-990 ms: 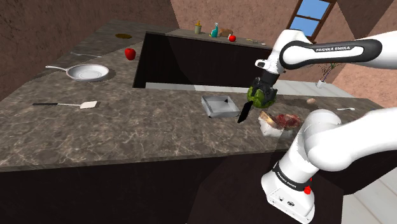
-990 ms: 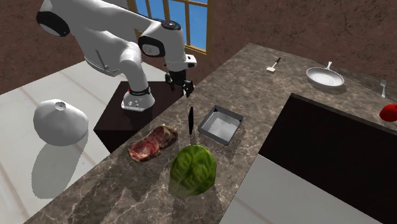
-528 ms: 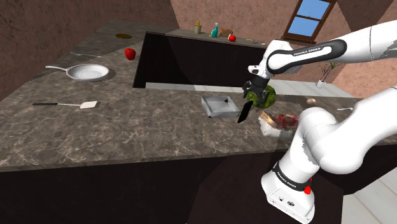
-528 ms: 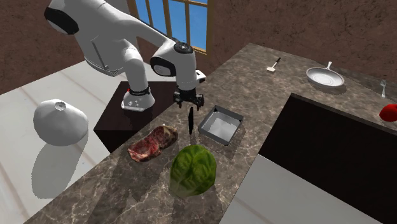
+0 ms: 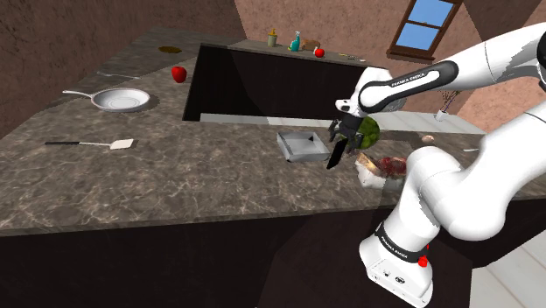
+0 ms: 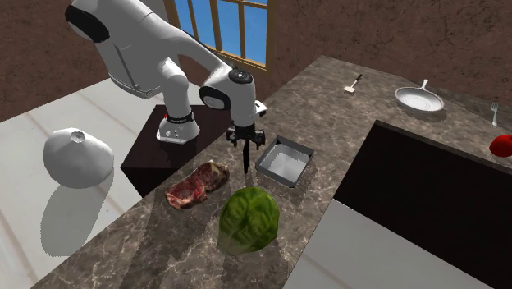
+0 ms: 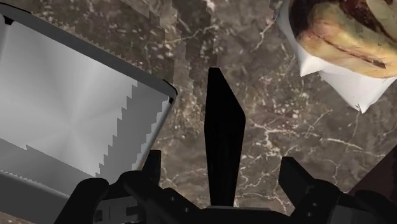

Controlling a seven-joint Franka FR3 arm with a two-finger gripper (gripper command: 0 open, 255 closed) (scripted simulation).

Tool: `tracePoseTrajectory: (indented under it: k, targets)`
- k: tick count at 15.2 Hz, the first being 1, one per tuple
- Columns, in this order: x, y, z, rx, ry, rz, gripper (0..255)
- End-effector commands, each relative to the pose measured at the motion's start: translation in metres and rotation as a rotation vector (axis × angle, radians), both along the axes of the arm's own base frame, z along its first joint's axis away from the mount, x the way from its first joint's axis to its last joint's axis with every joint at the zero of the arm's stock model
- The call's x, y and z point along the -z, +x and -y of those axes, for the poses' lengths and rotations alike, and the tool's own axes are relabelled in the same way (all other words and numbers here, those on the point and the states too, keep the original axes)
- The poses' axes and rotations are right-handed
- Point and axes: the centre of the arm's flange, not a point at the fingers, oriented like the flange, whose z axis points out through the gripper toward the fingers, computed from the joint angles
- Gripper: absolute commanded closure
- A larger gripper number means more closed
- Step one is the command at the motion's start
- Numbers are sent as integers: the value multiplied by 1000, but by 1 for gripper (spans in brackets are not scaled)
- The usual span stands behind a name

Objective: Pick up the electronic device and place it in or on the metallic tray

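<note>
A thin black electronic device [image 5: 335, 155] stands on its edge on the marble counter, just beside the grey metallic tray [image 5: 302, 147]. In the second exterior view the device [image 6: 245, 157] rises next to the tray's [image 6: 284, 162] near corner. My gripper [image 5: 343, 135] hangs right over the device's top, also seen from the other side [image 6: 245, 141]. Through the wrist view the gripper [image 7: 222, 170] is open, its fingers standing apart on either side of the device [image 7: 224, 127] without touching it. The tray [image 7: 70, 121] lies empty beside the left finger.
A slab of raw meat [image 6: 197, 183] on white paper [image 7: 343, 79] lies close to the device on the side away from the tray. A green melon [image 6: 249, 218] sits behind it. A deep dark recess [image 6: 435, 197] cuts into the counter. A pan [image 5: 122, 100], spatula [image 5: 96, 143] and red apple [image 5: 178, 73] lie far off.
The arm has swung over and lowered the open gripper from beside the counter's edge to just above the standing device. The device and tray have not moved.
</note>
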Motion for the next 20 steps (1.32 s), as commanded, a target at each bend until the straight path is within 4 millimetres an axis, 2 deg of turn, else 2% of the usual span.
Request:
tracePoseTrajectory:
  k: [1,7,8,17,20]
  targets:
    - [4,0,0,0,-1,1,0]
    - [4,0,0,0,-1,1,0]
    - [4,0,0,0,-1,1,255]
    - [4,0,0,0,-1,1,255]
    - [-12,0,0,0,-1,1,255]
